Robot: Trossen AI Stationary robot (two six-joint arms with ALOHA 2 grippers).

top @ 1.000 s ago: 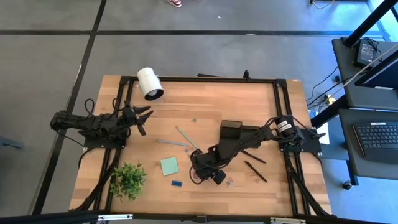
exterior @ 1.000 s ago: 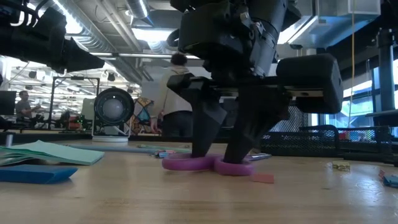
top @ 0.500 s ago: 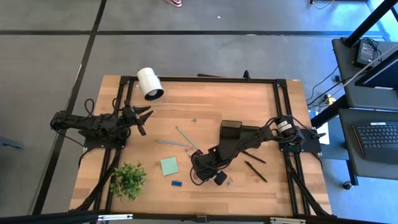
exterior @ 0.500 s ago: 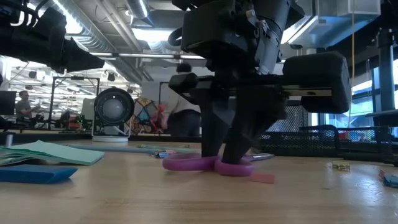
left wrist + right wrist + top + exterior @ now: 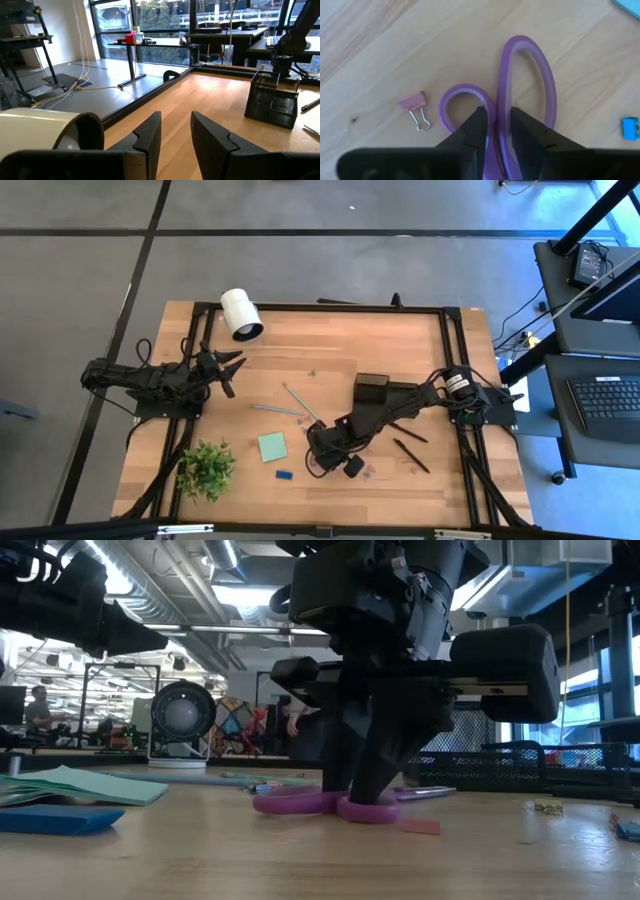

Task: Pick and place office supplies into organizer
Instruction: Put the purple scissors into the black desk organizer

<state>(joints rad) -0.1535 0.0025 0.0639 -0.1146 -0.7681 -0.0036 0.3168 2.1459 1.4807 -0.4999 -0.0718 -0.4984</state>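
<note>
Purple-handled scissors (image 5: 525, 85) lie flat on the wooden table (image 5: 330, 345), near its front middle. My right gripper (image 5: 497, 125) stands over them, pointing steeply down, shut on their handles; in the high view the arm (image 5: 322, 458) hides them. The black organizer (image 5: 371, 392) stands behind that arm. A green notepad (image 5: 272, 446), a blue block (image 5: 284, 475), two thin pens (image 5: 300, 402) and two black pens (image 5: 411, 455) lie loose around it. My left gripper (image 5: 232, 370) waits at the table's left side, open and level. My right gripper pinches the scissors' handles where the small loop and the large loop meet (image 5: 496, 107), one finger (image 5: 475, 130) on each side. The fingers come from above, slanting down, and run along the scissors. The handle loops (image 5: 310, 804) rest on the table.
A pink binder clip (image 5: 415, 102) lies close beside the small loop, and a blue clip (image 5: 631, 127) a little farther off. A potted plant (image 5: 206, 468) stands at the front left and a white lamp stands at the back left.
My right gripper has shut: its fingers stood apart on either side of the handles' junction and now pinch it. The arm has stayed in place, and the scissors still lie on the table.
</note>
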